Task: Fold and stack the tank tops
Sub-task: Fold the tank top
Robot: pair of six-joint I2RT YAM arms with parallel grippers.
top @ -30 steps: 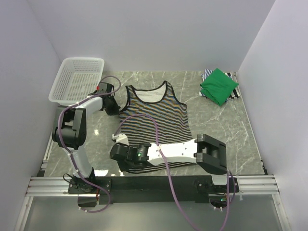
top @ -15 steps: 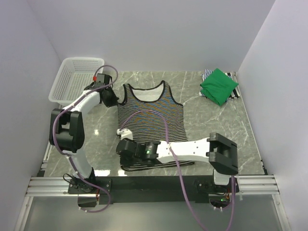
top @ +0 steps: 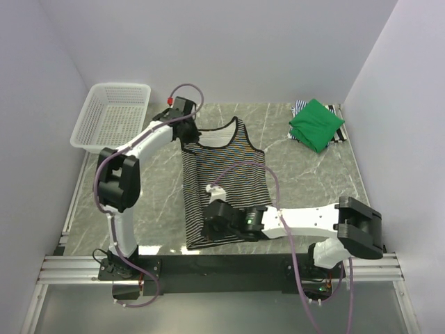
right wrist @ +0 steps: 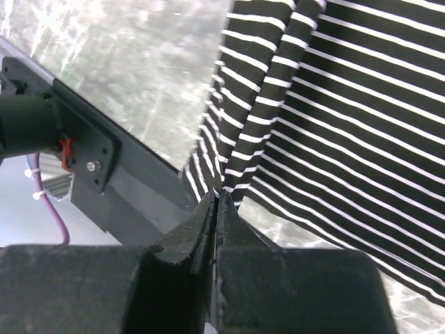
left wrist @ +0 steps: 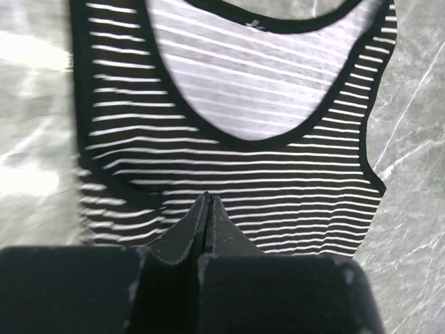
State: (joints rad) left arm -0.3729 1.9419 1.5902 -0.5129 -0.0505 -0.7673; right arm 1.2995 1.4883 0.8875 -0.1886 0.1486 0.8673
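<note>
The black-and-white striped tank top (top: 236, 174) lies in the middle of the table, neck away from me, its left side folded over toward the right. My left gripper (top: 186, 131) is shut above its upper left part; in the left wrist view the fingertips (left wrist: 207, 198) are over the striped cloth (left wrist: 236, 160). My right gripper (top: 211, 224) is shut on the lower left hem; the right wrist view shows the hem (right wrist: 229, 167) caught between the closed jaws (right wrist: 219, 197). The folded green tank top (top: 316, 124) rests on the black-and-white striped one (top: 300, 108) at the far right.
A white mesh basket (top: 111, 115) stands at the far left corner. The metal front rail (right wrist: 90, 160) runs just under the right gripper. Grey walls close in the table on the left, back and right. Purple cables loop over both arms.
Both grippers have moved to the right, carrying the striped top's left edge over its middle. The top is narrower now and its left side lies doubled.
</note>
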